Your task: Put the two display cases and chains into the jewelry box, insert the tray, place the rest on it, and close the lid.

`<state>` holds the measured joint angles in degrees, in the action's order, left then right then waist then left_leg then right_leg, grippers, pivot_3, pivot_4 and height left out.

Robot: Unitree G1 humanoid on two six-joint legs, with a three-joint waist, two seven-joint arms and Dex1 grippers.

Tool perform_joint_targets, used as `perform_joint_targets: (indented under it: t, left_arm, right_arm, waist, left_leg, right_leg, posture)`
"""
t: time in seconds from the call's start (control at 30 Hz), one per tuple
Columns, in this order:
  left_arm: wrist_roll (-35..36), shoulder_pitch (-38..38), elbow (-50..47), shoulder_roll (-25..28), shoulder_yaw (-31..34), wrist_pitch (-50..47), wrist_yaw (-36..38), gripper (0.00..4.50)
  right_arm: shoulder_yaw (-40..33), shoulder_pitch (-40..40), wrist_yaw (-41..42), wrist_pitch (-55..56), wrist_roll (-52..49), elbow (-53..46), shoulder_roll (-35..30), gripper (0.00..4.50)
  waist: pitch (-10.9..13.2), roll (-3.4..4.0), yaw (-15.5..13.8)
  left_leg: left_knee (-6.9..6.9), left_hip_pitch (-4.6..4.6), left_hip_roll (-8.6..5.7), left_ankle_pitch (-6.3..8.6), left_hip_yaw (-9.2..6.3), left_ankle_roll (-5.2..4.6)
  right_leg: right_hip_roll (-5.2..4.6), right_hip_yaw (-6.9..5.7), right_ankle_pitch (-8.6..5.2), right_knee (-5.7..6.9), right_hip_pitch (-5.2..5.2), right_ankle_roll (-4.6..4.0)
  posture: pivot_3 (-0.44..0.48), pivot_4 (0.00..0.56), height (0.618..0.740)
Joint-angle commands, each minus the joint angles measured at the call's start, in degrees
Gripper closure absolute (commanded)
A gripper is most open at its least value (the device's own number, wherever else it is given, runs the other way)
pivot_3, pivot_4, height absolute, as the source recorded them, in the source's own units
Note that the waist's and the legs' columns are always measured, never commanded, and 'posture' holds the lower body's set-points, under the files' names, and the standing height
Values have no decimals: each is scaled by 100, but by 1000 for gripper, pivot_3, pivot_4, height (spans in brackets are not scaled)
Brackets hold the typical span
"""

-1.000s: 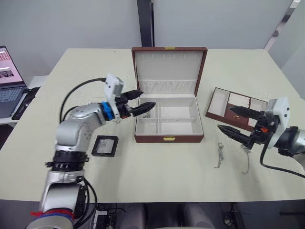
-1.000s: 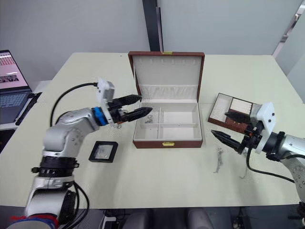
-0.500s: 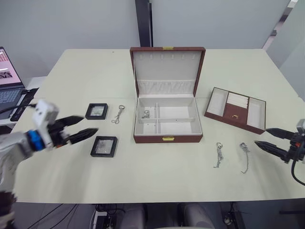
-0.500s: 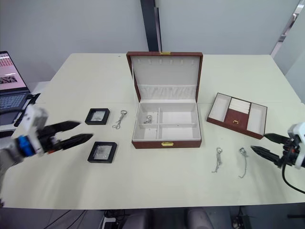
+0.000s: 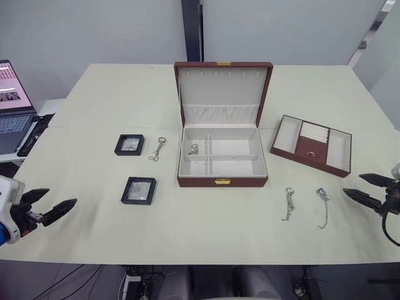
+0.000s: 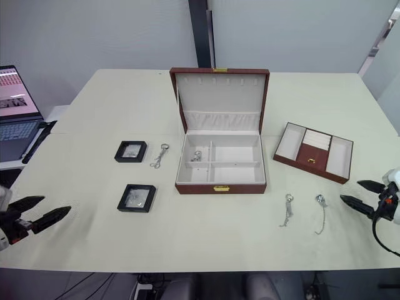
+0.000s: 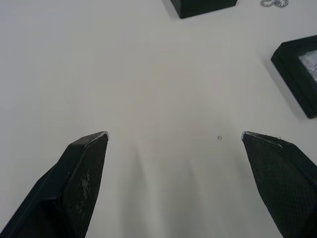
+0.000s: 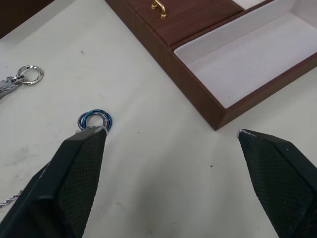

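Head views: the jewelry box (image 5: 222, 156) stood open at tabletop (image 5: 200, 225) centre, two display cases (image 5: 129, 144) to its left, the tray (image 5: 311, 145) to its right. Left wrist view: the left gripper (image 7: 174, 136) jaws were wide apart, empty. Right wrist view: the right gripper (image 8: 171, 132) jaws were likewise spread, empty, near a chain (image 8: 94, 120).

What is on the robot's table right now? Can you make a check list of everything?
Surface: pale table, flat, no spills seen.
Job's things: jewelry box open, lid up, one chain in its back-left compartment; two display cases and a chain lie to its left; tray to its right; two chains lie in front of the tray.
Clutter: nothing seen.
Grippers: left gripper open and empty at the table's near-left edge; right gripper open and empty at the near-right edge.
Cables: black cable at the right arm.
Surroundings: laptop on a side desk, left.
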<state>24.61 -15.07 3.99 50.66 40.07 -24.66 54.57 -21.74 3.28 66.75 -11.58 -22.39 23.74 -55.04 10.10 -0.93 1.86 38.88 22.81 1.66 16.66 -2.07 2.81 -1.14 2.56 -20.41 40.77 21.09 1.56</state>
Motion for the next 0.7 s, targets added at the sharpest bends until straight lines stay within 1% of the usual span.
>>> perform_joint_targets:
  t: [0.03,0.33,0.5,0.67,0.7]
  left_arm:
    - [35,12,-103,28,167,102,-44,21]
    - [7,75,-54,117,80,135,-3,21]
    - [-91,304,56,224,-226,227,85,21]
    - [-395,1145,567,549,-1054,615,387,21]
    - [-473,1440,691,623,-1309,688,490,21]
  right_arm:
    - [-110,88,-30,80,-10,-41,-40,0]
    - [-104,127,10,73,-6,-56,-50,0]
    - [-112,210,94,-143,-183,-375,-31,0]
    - [82,373,161,-746,-609,-1605,30,0]
    - [112,444,111,-969,-802,-2008,56,0]
  waist:
    - [0,1,-3]
    - [0,1,2]
    - [0,1,2]
    - [0,2,0]
    - [0,2,0]
  left_leg:
    - [0,0,0,0,-1,0]
    - [-1,-2,1,0,1,0]
    - [0,-2,1,0,1,0]
    - [0,-2,2,0,-3,0]
    - [0,0,2,0,-4,1]
  right_leg:
    - [-1,0,0,1,0,0]
    - [0,0,0,2,0,0]
    - [0,-1,0,3,0,0]
    - [4,-4,0,8,2,0]
    - [5,-5,0,7,2,0]
  posture:
    - [0,150,740]
    - [0,150,740]
    - [0,150,740]
    - [0,150,740]
    - [0,150,740]
